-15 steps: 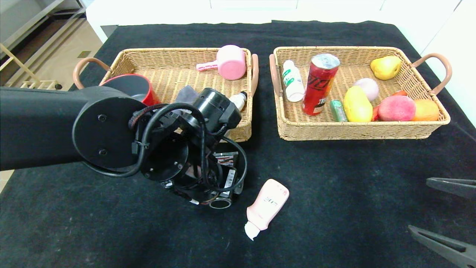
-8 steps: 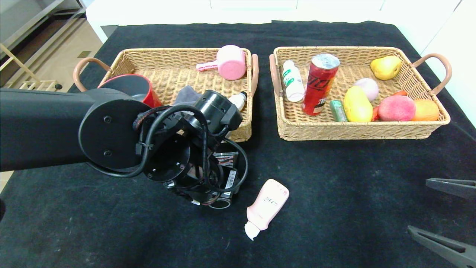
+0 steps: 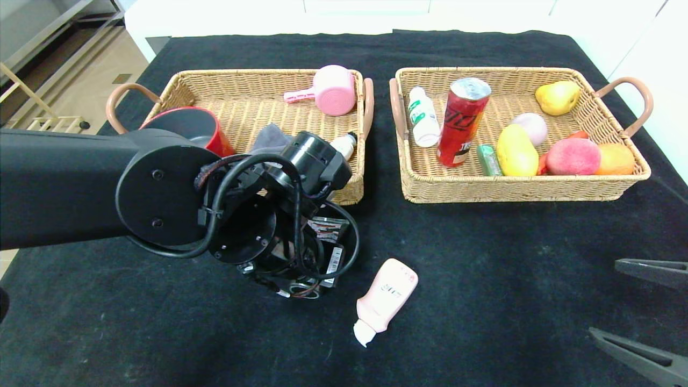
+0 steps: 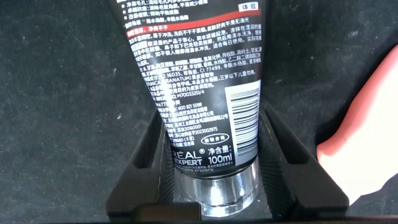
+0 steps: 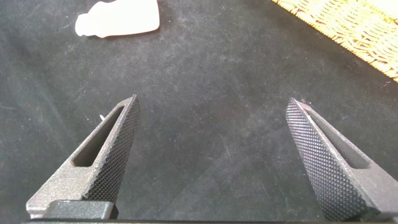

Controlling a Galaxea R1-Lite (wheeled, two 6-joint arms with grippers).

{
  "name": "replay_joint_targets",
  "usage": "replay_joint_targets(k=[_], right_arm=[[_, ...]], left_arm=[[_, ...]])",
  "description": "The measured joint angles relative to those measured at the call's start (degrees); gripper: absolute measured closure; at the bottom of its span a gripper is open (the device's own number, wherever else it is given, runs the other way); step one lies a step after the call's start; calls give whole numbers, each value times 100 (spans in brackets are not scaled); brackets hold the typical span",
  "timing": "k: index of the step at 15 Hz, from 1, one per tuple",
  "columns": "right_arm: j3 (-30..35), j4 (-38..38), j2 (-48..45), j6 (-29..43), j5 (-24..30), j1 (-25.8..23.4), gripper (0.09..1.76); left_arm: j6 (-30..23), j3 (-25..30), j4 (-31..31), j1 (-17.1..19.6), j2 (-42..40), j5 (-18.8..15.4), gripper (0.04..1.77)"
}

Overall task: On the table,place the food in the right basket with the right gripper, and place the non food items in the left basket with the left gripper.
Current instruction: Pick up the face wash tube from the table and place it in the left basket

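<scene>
Left tool (image 4: pixel 211 165) fingers pressed on both sides of dark printed tube (image 4: pixel 196 93), gripping near its grey cap (image 4: pixel 217 190)

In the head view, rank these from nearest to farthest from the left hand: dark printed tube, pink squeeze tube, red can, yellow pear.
1. Dark printed tube, between the left hand's fingers on the table.
2. Pink squeeze tube, on the cloth just to its right.
3. Red can, left part of right basket.
4. Yellow pear, that basket's far right corner.

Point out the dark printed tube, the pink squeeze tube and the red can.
dark printed tube (image 4: pixel 199 93), left wrist view, on its printed body.
pink squeeze tube (image 3: pixel 388 294), head view, mid-body.
red can (image 3: pixel 461 129), head view, on its red side.
</scene>
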Motion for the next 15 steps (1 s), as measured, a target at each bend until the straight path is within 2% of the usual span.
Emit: replay_joint_targets(k=[15], right_arm=[[52, 6, -5, -179, -9, 33, 14]], left_arm=[[7, 57, 35, -11, -90, 5, 98]])
